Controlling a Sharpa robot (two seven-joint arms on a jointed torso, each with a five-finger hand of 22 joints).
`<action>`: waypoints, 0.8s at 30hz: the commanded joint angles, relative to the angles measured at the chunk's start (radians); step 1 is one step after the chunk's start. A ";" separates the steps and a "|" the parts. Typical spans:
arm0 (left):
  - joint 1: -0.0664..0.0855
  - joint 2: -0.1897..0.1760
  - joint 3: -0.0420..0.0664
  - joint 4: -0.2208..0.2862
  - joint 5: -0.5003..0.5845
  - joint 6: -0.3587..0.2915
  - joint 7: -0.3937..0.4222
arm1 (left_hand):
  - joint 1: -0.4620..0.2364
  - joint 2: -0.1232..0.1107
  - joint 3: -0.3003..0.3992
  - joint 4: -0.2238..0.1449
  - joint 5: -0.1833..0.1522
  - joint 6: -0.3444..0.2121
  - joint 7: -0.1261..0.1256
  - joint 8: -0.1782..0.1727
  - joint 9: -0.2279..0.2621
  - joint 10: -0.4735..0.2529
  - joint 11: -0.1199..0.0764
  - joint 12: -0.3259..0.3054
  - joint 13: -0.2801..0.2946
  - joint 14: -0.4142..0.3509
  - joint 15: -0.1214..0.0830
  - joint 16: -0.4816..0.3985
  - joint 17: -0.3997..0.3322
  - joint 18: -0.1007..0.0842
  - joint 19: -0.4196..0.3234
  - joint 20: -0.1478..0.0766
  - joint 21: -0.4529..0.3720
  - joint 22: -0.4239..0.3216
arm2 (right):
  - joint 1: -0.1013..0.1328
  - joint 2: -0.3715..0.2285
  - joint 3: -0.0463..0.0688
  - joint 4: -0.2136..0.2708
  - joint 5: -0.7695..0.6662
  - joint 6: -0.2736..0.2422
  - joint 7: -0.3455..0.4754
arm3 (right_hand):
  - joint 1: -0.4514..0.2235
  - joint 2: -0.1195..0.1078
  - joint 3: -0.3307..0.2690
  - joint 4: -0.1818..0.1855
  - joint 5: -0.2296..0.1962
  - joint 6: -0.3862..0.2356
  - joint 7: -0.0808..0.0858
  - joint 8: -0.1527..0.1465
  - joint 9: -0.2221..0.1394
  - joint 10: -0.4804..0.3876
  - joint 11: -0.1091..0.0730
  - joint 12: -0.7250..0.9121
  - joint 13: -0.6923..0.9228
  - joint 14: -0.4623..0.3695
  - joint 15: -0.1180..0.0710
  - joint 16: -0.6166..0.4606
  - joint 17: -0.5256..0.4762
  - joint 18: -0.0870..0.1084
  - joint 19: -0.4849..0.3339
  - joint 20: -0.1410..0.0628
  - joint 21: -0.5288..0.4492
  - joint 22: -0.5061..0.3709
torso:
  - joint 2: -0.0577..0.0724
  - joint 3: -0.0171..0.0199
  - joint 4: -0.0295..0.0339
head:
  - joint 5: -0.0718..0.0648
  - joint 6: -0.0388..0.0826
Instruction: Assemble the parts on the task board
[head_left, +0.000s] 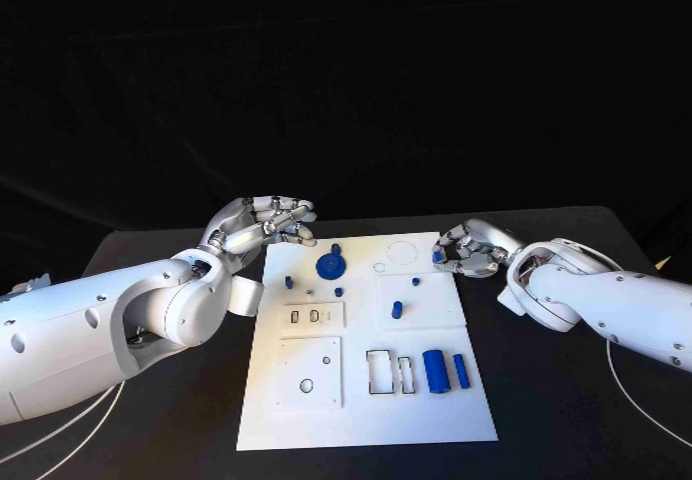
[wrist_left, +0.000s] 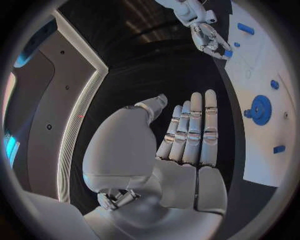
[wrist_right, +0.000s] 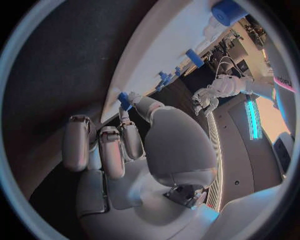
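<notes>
Fingers: right hand (head_left: 473, 248) pinched a small blue part (wrist_right: 124, 101) at the task board (head_left: 433, 420) far edge; left hand (head_left: 267, 224) spread, empty, off its far-left corner | Progress: gear (head_left: 330, 265) and several pegs seated, two cylinders (head_left: 434, 371) loose, slots unfilled; judged early-to-middle.

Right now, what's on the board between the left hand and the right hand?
In the head view, between the left hand and right hand lies the task board's far end, carrying the blue gear and an empty ring outline.
</notes>
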 joint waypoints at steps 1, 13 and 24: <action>0.000 0.002 0.000 0.000 0.001 0.021 0.004 | 0.005 0.006 -0.002 -0.005 0.001 -0.007 0.010 -0.004 0.001 -0.006 0.001 -0.005 0.002 -0.005 0.001 0.006 0.001 0.018 -0.005 0.001 0.005 0.001 | -0.001 0.001 0.000 -0.001 0.001 -0.013 0.006 | 0.003 0.013 0.002 0.006 -0.015 0.013 -0.006 0.011 0.003 0.006 -0.006 0.004 0.054 0.100 -0.007 0.005 0.253 -0.018 0.007 -0.004 0.007 0.022 | 0.000 0.0005 -0.0004 | 0.000 0.000; 0.000 0.002 0.000 0.000 0.001 0.021 0.003 | 0.005 0.006 -0.002 -0.005 0.001 -0.007 0.010 -0.004 0.001 -0.006 0.001 -0.005 0.002 -0.005 0.001 0.006 0.001 0.018 -0.005 0.001 0.005 0.001 | -0.001 0.004 0.000 -0.002 0.005 -0.014 0.009 | 0.019 0.043 0.016 0.011 -0.050 0.047 -0.025 0.046 0.013 0.016 -0.023 0.010 0.063 0.101 -0.022 0.006 0.256 -0.019 0.011 -0.018 0.009 0.028 | 0.000 0.0009 -0.0004 | 0.001 -0.002; 0.000 0.001 0.000 -0.003 0.001 0.021 0.002 | 0.005 0.006 -0.002 -0.005 0.001 -0.007 0.010 -0.004 0.001 -0.006 0.001 -0.005 0.002 -0.005 0.001 0.006 0.001 0.018 -0.005 0.001 0.005 0.001 | 0.001 -0.011 0.001 0.051 0.003 -0.086 -0.003 | 0.019 0.051 0.022 0.014 -0.035 0.046 -0.028 0.053 0.015 0.018 -0.026 0.010 0.064 0.102 -0.026 0.007 0.259 -0.020 0.014 -0.021 0.012 0.032 | -0.002 0.0006 -0.0004 | 0.003 -0.002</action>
